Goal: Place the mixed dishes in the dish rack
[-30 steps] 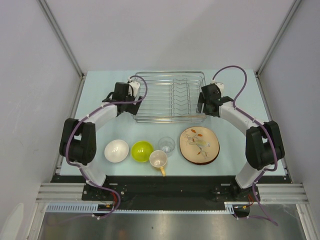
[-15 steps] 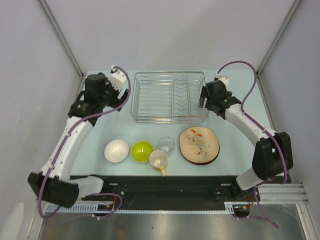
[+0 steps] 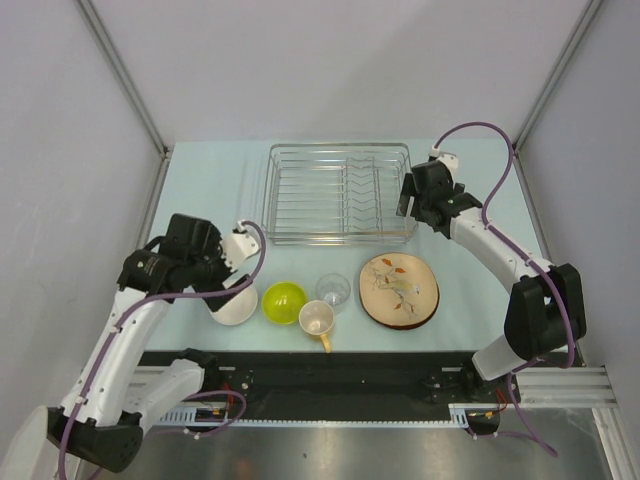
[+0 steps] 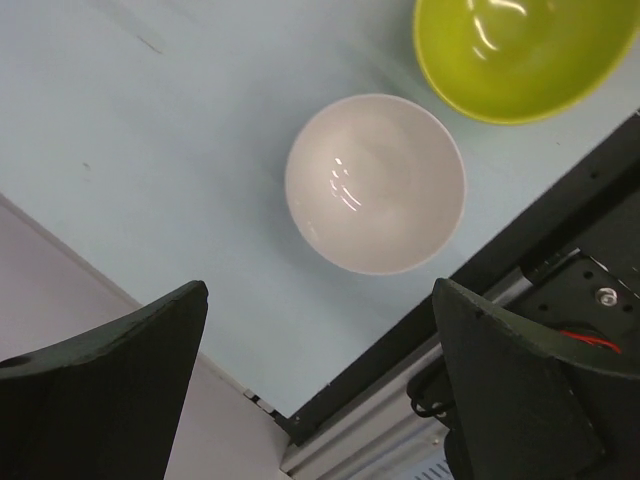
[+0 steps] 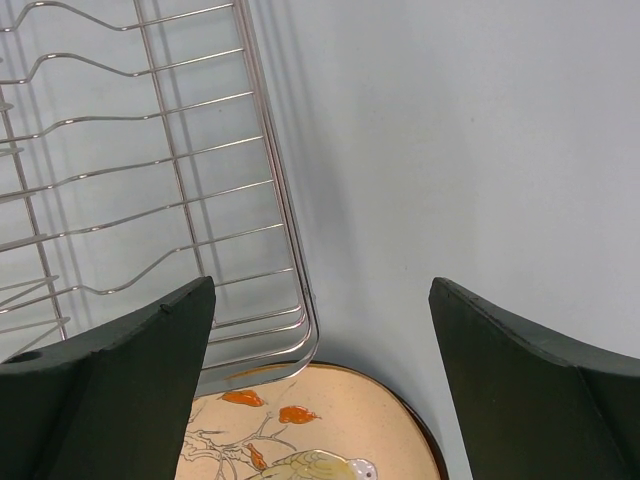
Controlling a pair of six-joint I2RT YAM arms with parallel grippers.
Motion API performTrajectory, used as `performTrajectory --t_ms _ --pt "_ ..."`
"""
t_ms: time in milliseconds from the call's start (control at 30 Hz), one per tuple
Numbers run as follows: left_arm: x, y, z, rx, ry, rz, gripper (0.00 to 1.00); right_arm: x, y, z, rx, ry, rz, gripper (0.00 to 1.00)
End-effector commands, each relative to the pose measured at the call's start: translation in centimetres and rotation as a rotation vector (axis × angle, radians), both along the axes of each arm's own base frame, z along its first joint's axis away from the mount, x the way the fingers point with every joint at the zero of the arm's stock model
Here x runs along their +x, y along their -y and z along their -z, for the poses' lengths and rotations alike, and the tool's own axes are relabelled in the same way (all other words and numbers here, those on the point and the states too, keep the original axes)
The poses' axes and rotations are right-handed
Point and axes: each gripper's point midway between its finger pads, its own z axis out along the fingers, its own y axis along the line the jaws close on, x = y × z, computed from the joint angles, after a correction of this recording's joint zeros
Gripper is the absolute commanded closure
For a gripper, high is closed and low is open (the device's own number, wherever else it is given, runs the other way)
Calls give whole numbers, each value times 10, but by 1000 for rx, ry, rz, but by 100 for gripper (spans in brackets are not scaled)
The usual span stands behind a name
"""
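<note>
The chrome wire dish rack (image 3: pixel 340 193) stands at the back middle with nothing in it. In front of it lie a white bowl (image 3: pixel 238 310), a lime-green bowl (image 3: pixel 284 302), a clear glass (image 3: pixel 334 290), a yellow-orange mug (image 3: pixel 317 320) and a beige leaf-patterned plate (image 3: pixel 399 290) with a dark rim. My left gripper (image 3: pixel 222 283) hovers open above the white bowl (image 4: pixel 375 183), with the lime-green bowl (image 4: pixel 520 55) beside it. My right gripper (image 3: pixel 410 205) hangs open over the rack's right front corner (image 5: pixel 290 300), above the plate's far edge (image 5: pixel 330 430). Nothing is held.
Grey walls close in the table on the left, right and back. The black mounting rail (image 4: pixel 560 260) runs along the near table edge just beyond the white bowl. Bare table lies right of the rack (image 5: pixel 450 150).
My left arm has swung from the rack's left side back to the near left, ending over the white bowl. My right gripper shifted slightly right of the rack, then held still.
</note>
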Motion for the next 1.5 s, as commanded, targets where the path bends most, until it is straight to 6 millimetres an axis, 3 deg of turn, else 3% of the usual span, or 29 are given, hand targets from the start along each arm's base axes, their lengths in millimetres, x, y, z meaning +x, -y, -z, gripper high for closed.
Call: performTrajectory --t_ms 0,167,333,567,1067,1367,1433,1467 --pt "-31 8 17 -34 -130 64 0 -1 5 -14 -13 36 22 6" --pt "-54 11 43 -3 -284 102 0 -1 7 -12 -20 29 29 6" --pt "-60 8 76 52 -364 107 0 -1 9 -7 -28 18 36 6" --pt "-64 21 101 50 -392 109 0 -1 12 -4 -36 9 48 6" --pt "-32 32 136 110 -332 92 1 -1 8 -6 -23 15 40 6" --pt "-20 23 156 176 -303 64 13 2 13 -8 -17 24 50 6" --pt "-18 24 159 181 -297 63 22 2 12 -9 -12 26 51 6" --pt "-17 23 162 186 -298 58 38 2 12 -9 -12 26 51 6"
